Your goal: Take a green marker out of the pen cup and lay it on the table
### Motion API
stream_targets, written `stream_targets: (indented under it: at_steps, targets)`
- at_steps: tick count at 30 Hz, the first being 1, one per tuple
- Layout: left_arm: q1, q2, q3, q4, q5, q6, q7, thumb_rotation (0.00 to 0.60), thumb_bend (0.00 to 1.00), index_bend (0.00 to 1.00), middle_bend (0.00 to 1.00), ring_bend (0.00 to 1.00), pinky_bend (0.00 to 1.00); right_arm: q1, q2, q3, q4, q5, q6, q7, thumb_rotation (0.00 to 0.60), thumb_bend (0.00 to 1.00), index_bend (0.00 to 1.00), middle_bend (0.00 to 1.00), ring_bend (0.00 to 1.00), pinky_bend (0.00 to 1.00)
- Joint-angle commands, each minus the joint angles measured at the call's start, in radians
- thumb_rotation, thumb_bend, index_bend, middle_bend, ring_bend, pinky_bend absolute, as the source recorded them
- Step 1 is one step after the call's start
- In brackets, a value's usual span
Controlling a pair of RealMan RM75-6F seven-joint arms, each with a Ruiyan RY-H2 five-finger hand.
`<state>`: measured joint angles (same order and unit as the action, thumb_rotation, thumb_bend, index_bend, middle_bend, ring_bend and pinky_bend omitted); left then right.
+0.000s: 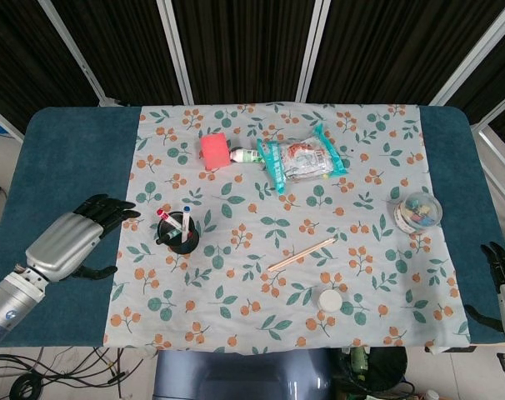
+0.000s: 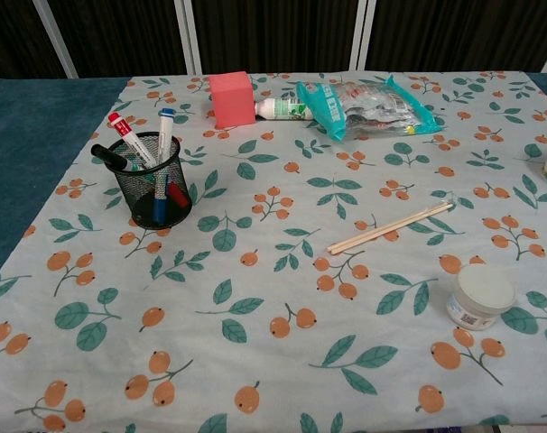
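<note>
My left hand (image 1: 77, 237) hangs over the blue edge of the surface (image 1: 61, 167), empty, fingers loosely spread and pointing toward the cloth; the chest view does not show it at all. My right hand (image 1: 501, 271) sits at the far right edge, only part of it in view, so I cannot tell how it is set. Just ahead of the left hand's fingertips, a short way onto the flowered cloth (image 2: 282, 271), stands the black mesh pen cup (image 2: 152, 185), upright, with a red-capped marker (image 2: 127, 135), a blue-capped marker (image 2: 164, 131) and a dark-capped green one (image 2: 108, 156) leaning out of it. I judge the task at its reach step, nothing yet grasped. Next I need to bring the left hand over the cup's mouth, single out the green one among the others, and pinch it without tipping the light cup.
</note>
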<state>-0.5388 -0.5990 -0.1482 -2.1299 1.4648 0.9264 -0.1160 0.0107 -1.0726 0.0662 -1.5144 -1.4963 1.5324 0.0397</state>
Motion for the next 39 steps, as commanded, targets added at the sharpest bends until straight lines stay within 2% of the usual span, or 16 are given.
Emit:
stream_targets:
  at_steps: [1,8,11,15,23,39]
  targets:
    - [0.035,-0.091,0.027,0.098,0.054,0.062,-0.049,0.600,0.19,0.17,0.15,0.08,0.07,0.000,-0.002,0.001,0.001,0.002,-0.001,-0.001,0.600,0.05,0.08,0.09,0.14,0.17]
    - [0.044,-0.198,0.036,0.244,0.131,0.136,0.057,0.600,0.20,0.22,0.22,0.08,0.07,0.004,-0.008,0.000,0.010,0.014,-0.018,-0.009,0.600,0.05,0.08,0.09,0.14,0.17]
    - [0.058,-0.278,0.041,0.344,0.170,0.198,0.151,0.600,0.20,0.22,0.22,0.08,0.07,0.004,-0.009,-0.001,0.012,0.015,-0.021,-0.011,0.600,0.05,0.08,0.09,0.14,0.17]
    - [0.077,-0.377,0.064,0.436,0.211,0.257,0.182,0.600,0.20,0.22,0.23,0.08,0.07,0.005,-0.010,-0.001,0.012,0.019,-0.024,-0.015,0.600,0.05,0.08,0.09,0.14,0.17]
    - [0.074,-0.503,0.082,0.497,0.211,0.278,0.151,0.600,0.20,0.23,0.24,0.08,0.07,0.009,-0.016,-0.003,0.016,0.023,-0.038,-0.023,0.600,0.05,0.08,0.09,0.14,0.17]
    - [0.037,-0.643,0.060,0.568,0.168,0.278,0.206,0.600,0.20,0.30,0.30,0.08,0.07,0.010,-0.018,0.000,0.029,0.037,-0.048,-0.016,0.600,0.05,0.08,0.09,0.14,0.17]
